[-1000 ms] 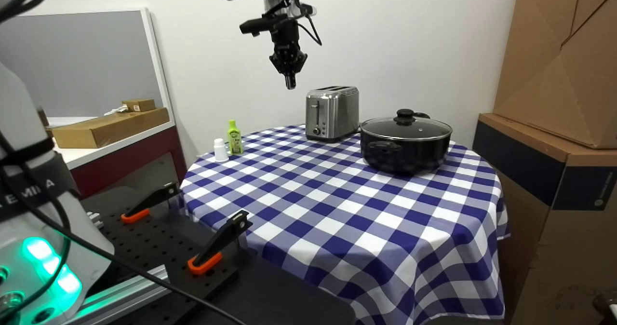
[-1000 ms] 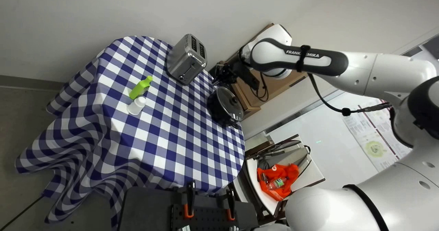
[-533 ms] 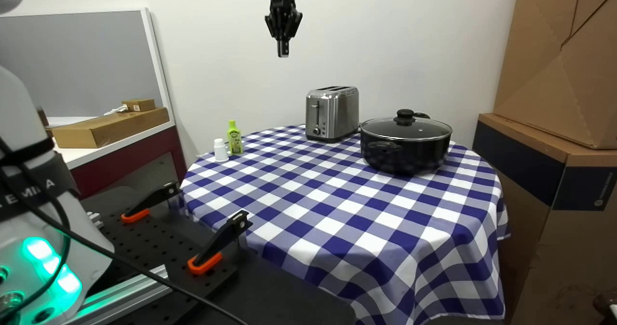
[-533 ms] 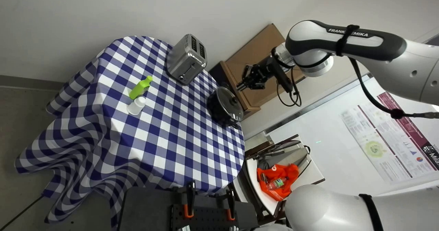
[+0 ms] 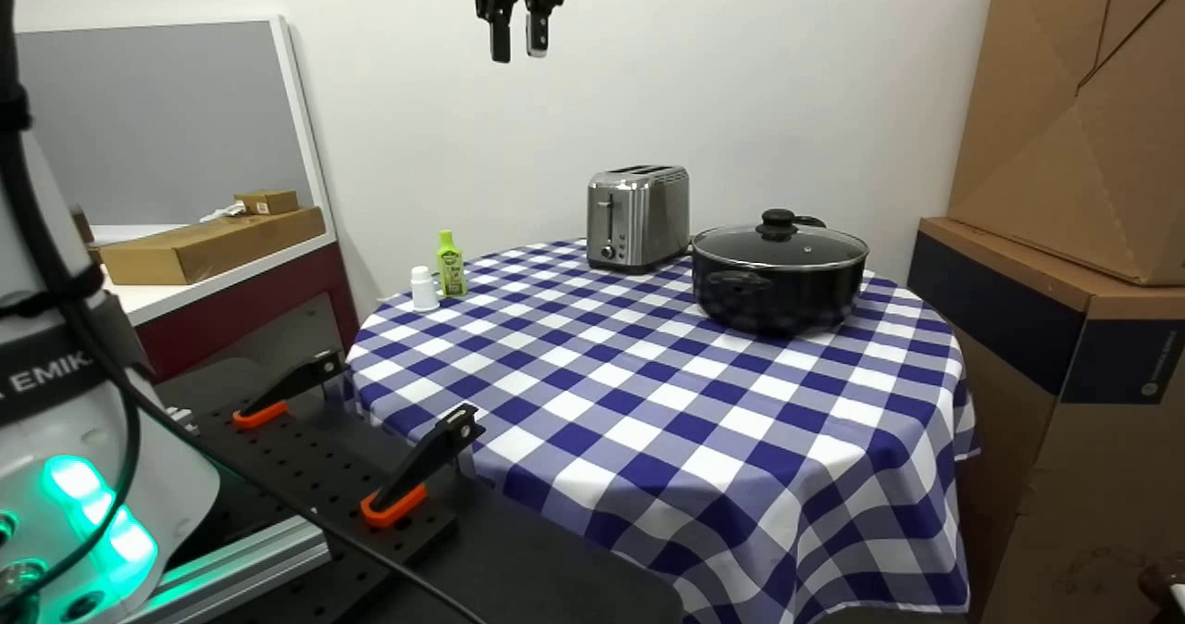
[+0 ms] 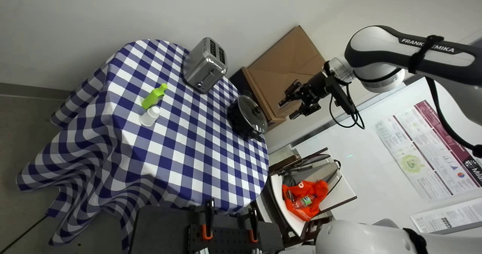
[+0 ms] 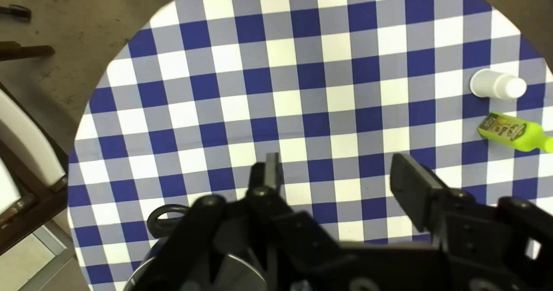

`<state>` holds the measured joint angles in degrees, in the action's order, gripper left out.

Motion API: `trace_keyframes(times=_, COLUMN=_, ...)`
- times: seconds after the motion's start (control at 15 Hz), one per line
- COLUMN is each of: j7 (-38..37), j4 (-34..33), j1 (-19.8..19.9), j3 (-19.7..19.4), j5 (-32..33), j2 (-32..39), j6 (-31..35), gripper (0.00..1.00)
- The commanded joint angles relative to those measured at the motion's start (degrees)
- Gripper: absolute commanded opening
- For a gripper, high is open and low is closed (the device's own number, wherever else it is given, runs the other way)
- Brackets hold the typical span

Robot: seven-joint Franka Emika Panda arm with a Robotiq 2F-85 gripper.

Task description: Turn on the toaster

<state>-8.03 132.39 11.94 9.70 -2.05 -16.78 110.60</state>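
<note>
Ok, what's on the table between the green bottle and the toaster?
Only bare checkered tablecloth lies between the green bottle and the toaster; that shows in both exterior views.

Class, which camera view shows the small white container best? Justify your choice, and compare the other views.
The wrist view: the small white container appears whole and largest there. Both exterior views also show it whole, beside the green bottle, but smaller.

"FRANK" and "EMIKA" flank a strap (image 6: 422, 55) on the arm (image 6: 448, 58) behind the claw (image 6: 287, 110); the base (image 5: 65, 420), well below it, shows "EMIK"; a poster (image 6: 425, 148), well apart, "Mil", cut off.
</note>
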Motion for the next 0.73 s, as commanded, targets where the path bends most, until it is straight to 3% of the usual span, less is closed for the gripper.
trace_keyframes(times=0.0, j7=4.42, j4=2.81, j1=-4.77, j3=-4.88, j5=4.27, j2=-5.05, j6=-2.29, gripper=0.98)
trace_keyframes(times=0.4, j7=8.86, j4=4.08, j1=-7.98, j3=-8.59, j5=5.95, j2=-8.98, j6=-1.38, gripper=1.00)
trace_keyframes(times=0.47, j7=5.95, j4=2.54, j1=-7.53, j3=-8.26, j5=6.36, j2=-6.67, j6=-1.36, gripper=1.00)
trace_keyframes(times=0.67, j7=7.10, j4=3.12, j1=-8.24, j3=-8.69, j5=6.29, j2=-7.67, j6=-1.36, gripper=1.00)
